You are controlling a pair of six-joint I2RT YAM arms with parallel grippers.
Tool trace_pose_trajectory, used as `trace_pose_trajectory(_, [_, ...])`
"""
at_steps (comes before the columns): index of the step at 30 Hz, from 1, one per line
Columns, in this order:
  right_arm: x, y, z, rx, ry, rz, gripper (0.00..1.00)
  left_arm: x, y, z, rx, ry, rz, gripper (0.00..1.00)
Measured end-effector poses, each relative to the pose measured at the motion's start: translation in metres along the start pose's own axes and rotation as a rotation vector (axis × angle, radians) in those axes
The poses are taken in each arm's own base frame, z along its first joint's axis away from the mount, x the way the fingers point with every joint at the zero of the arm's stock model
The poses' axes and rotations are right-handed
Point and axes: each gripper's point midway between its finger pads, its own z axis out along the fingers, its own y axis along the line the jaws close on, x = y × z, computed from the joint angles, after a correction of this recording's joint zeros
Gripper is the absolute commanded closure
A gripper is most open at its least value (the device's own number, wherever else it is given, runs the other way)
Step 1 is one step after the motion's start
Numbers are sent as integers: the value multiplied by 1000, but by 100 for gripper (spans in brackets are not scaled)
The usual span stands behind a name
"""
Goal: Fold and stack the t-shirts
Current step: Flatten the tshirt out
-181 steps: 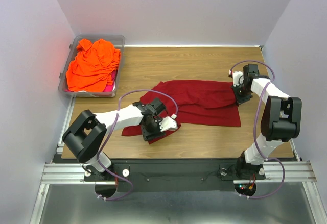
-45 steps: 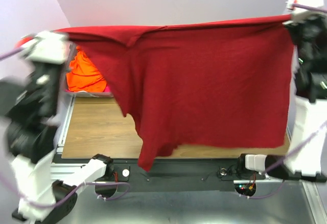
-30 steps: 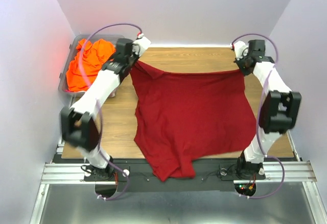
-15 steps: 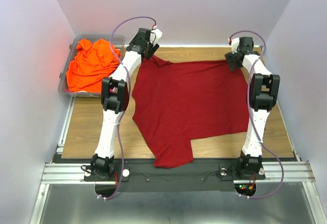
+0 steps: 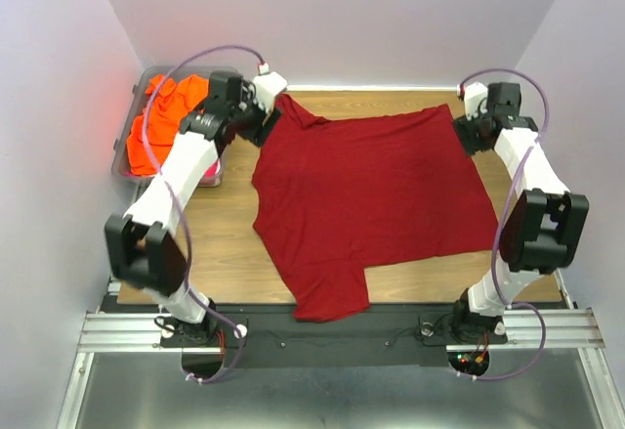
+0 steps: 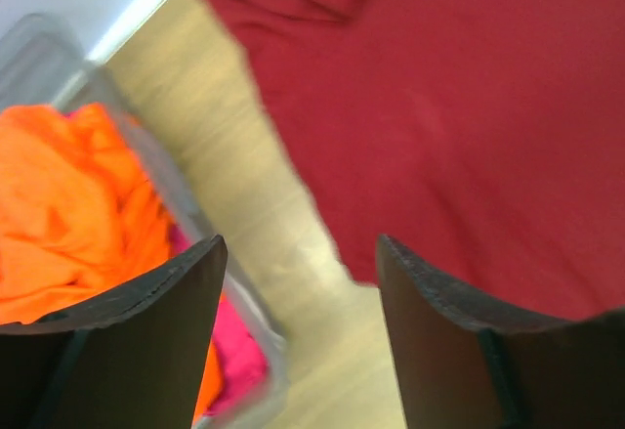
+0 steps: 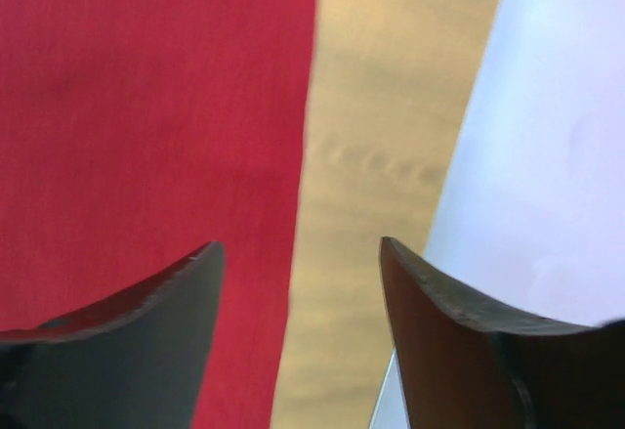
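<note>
Black left fingers (image 6: 146, 351) stand spread and empty, hovering over the tabletop (image 5: 225, 234) just beside the left edge of the crimson t-shirt (image 5: 371, 194). The right fingers (image 7: 127, 341) are likewise parted and hold nothing, poised above the shirt's right edge at the far corner.

The crimson t-shirt lies spread on the tabletop between both arms. Its far edge runs nearly straight. A lobe of cloth at the near side reaches the front edge of the tabletop. The orange t-shirt (image 5: 161, 136) and the magenta fabric (image 6: 229, 361) are bunched in the bin (image 5: 195, 69) at far left.

Recommended procedure for the fold:
1. Lower each pair of fingers onto a matching far corner.
2. Pinch one layer only.
3. Draw both corners toward the near side at equal speed, keeping the crease straight.
4. Tuck in the near lobe first; otherwise the fold is likely to skew.
</note>
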Motion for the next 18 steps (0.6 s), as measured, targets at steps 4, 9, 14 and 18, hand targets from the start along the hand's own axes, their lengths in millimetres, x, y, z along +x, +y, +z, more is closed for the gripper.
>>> trace_pose_trajectory(4, [55,32,-11,-97,118,-48,45,39,-53,-24,135,46,42,34])
trace_pose_trajectory(9, [130,77,-11,-238,308,-95,50,140,-115,-20,291,296,48,38])
trace_pose_trajectory(14, [161,100,-7,-324,393,-105,52,188,-130,-19,309,450,63,42])
trace_pose_trajectory(18, [169,110,0,-370,418,-100,53,207,-122,-5,267,521,68,46])
